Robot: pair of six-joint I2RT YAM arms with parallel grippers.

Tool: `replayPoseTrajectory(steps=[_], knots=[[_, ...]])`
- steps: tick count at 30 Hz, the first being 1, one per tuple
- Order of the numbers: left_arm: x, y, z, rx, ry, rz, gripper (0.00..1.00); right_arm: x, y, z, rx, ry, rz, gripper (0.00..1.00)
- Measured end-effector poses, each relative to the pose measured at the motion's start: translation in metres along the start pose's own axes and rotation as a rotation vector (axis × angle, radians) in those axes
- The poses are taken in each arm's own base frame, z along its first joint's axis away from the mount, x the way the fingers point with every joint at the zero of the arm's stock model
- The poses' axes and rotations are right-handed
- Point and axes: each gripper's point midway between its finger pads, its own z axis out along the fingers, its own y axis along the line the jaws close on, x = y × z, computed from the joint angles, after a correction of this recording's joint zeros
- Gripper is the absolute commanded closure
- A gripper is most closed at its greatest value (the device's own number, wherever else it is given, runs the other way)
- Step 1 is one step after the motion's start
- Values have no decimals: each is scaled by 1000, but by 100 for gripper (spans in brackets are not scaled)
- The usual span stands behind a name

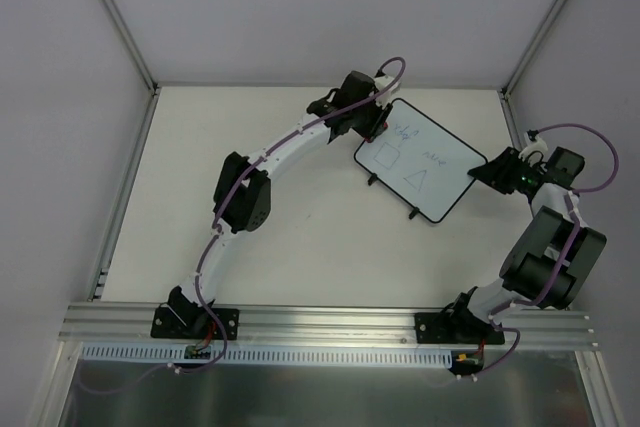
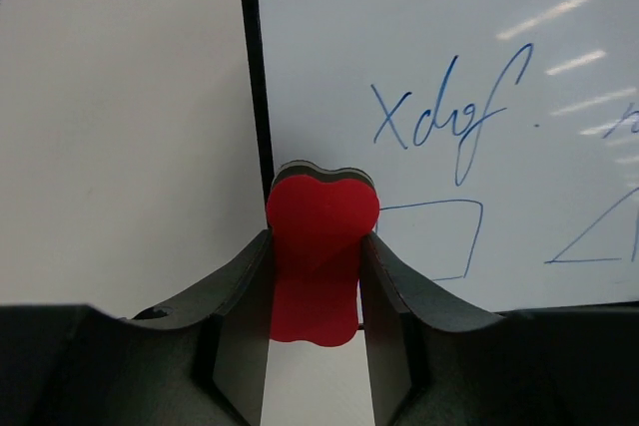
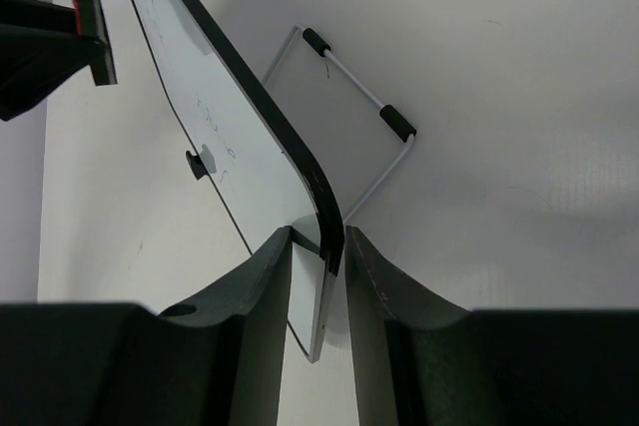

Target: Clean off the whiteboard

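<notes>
The whiteboard [image 1: 420, 159] lies tilted at the back right of the table, with blue writing, a square and a triangle on it. My left gripper [image 1: 375, 119] is shut on the red eraser [image 2: 319, 246] at the board's upper left corner; the eraser's tip sits at the board's left rim [image 2: 262, 137]. My right gripper [image 1: 487, 171] is shut on the board's right edge [image 3: 321, 209], with the rim between the fingers. The eraser also shows in the right wrist view [image 3: 92, 32] at the top left.
Grey walls with metal posts enclose the table at the back and sides. The board's wire stand [image 3: 364, 112] with black feet shows behind it. Two small black feet [image 1: 392, 197] stick out at the board's near edge. An aluminium rail [image 1: 330, 322] carries both arm bases.
</notes>
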Motion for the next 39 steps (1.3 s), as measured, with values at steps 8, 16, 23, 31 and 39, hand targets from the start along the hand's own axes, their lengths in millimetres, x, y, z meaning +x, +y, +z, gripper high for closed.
replayPoseTrajectory(steps=[8,16,23,31,39], knots=[[34,7,28,-55,54,-76,86,0,0,0,0,0,0,69],[25,-7,34,-65,12,-94,87,0,0,0,0,0,0,69],[27,-39,42,-32,-1,-95,89,0,0,0,0,0,0,69],[27,-71,46,-3,-14,-101,91,0,0,0,0,1,1,69],[40,-72,44,-51,-11,-140,93,0,0,0,-1,-1,0,69]])
